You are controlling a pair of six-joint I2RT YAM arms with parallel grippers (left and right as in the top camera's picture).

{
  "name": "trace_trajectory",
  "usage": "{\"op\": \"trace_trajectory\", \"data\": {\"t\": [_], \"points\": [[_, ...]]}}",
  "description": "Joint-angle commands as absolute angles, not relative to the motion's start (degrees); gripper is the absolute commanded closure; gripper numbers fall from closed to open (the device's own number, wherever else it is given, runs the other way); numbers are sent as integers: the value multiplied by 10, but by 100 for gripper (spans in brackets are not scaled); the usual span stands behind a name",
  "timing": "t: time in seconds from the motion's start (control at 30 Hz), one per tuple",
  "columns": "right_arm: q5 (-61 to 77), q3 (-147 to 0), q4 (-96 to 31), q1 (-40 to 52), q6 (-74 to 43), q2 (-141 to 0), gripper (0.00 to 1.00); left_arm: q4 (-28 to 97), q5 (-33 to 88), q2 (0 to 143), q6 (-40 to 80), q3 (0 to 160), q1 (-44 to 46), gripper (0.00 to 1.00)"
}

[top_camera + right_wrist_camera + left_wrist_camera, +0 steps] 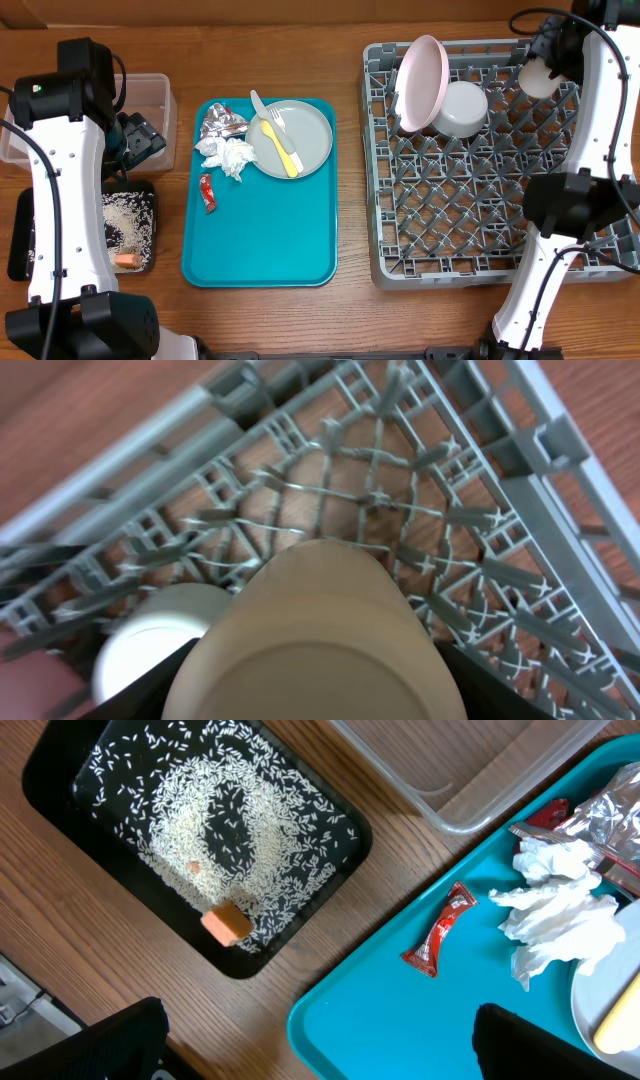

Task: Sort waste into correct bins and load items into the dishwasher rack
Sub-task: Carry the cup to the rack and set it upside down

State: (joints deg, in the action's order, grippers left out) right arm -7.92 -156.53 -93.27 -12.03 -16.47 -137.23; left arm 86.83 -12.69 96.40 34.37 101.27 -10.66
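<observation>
Brown wooden tabletop (350,310) holds a grey rack (380,270), and the right end effector (320,695) pinches the cup (320,630) over its far corner, likely to set it in, while the left end effector (320,1050), spread wide, hangs near the red packet (440,930), maybe to grab it.

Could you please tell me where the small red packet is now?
In the overhead view, the small red packet lies near the left edge of the teal tray, just below the crumpled white napkin and right of the black tray.
</observation>
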Motion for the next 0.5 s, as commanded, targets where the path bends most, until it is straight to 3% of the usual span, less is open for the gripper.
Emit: {"op": "trace_trajectory", "data": {"t": [0.0, 0.47], "points": [[-86, -1516, -911, -137, -163, -1364, 48, 869, -135, 959, 338, 1025, -107, 0], [-75, -1406, -841, -155, -163, -1364, 48, 869, -135, 959, 338, 1025, -107, 0]]}}
